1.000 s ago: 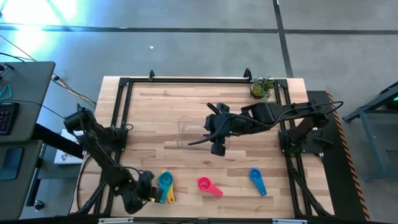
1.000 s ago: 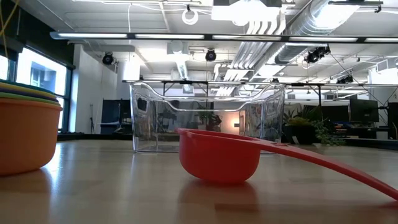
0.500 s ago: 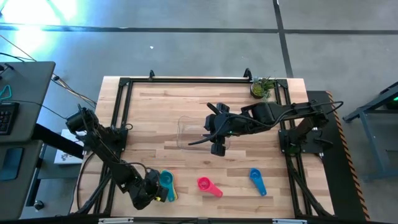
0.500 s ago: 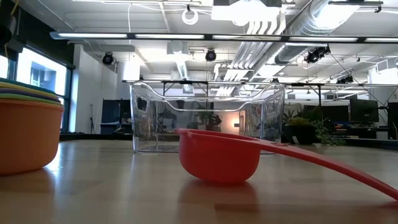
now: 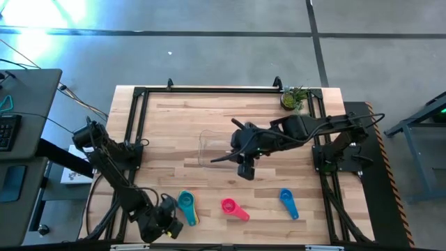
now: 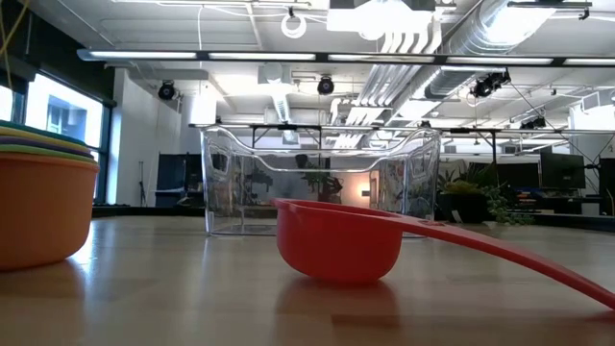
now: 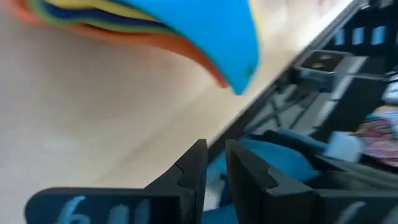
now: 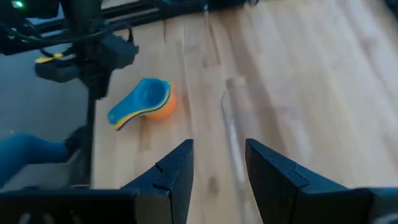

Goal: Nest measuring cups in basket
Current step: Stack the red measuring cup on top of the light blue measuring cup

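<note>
- Wooden table (image 5: 209,118); clear basket (image 5: 221,148) near its centre, nothing visible inside it.
- Right gripper (image 5: 245,169) hangs at the basket's 4 o'clock corner; jaws part open with nothing between them.
- Left gripper (image 5: 169,227) sits low at the table's 7 o'clock edge; fingers (image 7: 194,167) nearly shut, only a slim gap, holding nothing.
- Nested stack of cups (image 5: 186,204), teal on top with orange and yellow under, lies just at 1 o'clock from the left gripper, close but apart. Handles run toward 5 o'clock, roughly toward the table edge.
- Left arm is far the nearer to the stack; basket lies at 1 o'clock from the stack, well apart.
- Magenta cup (image 5: 233,208) and blue cup (image 5: 288,202) lie loose along the 6 o'clock edge, nearer the right gripper. Judged: both not yet nested.
</note>
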